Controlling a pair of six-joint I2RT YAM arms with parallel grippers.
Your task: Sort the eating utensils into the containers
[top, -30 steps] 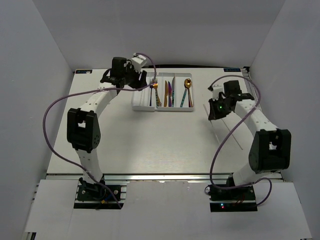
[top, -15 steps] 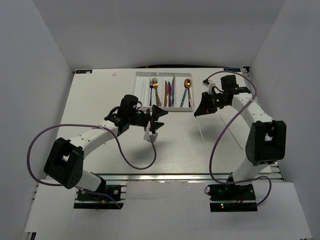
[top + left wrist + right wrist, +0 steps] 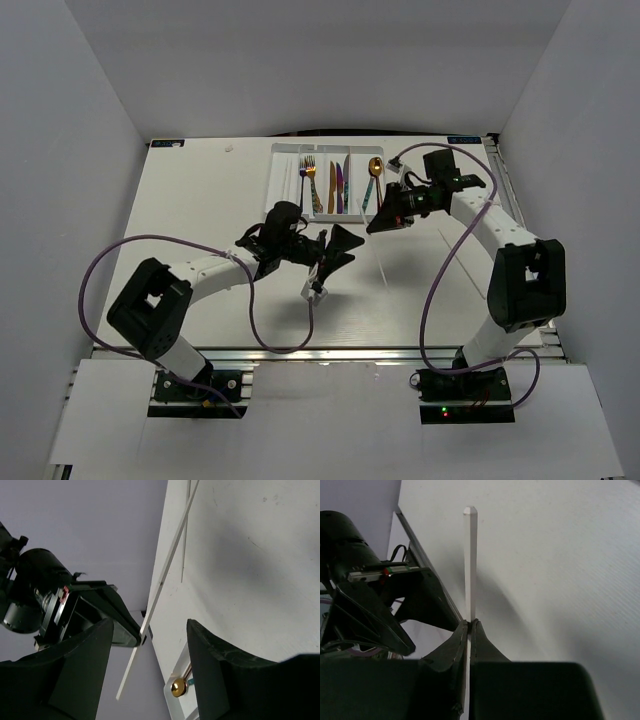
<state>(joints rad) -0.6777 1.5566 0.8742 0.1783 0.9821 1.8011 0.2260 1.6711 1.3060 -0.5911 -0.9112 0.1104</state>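
Note:
The white four-compartment tray [image 3: 283,203] sits at the back middle of the table. It holds a fork [image 3: 309,172], three knives [image 3: 338,186] and a gold spoon [image 3: 373,178]; the spoon's bowl also shows in the left wrist view [image 3: 177,687]. My right gripper [image 3: 380,222] is by the tray's near right corner. It is shut on a thin white chopstick [image 3: 469,555], which slants down toward the table [image 3: 384,268]. My left gripper [image 3: 343,250] is open and empty above the table in front of the tray, facing the right gripper [image 3: 75,610].
Thin pale sticks lie in the tray's leftmost compartment [image 3: 289,178]. Purple cables loop from both arms over the table [image 3: 275,335]. White walls close in the table on the left, back and right.
My left arm has swung from the tray's left side down to the table's middle and on to the right. My right gripper has carried the stick left toward the tray.

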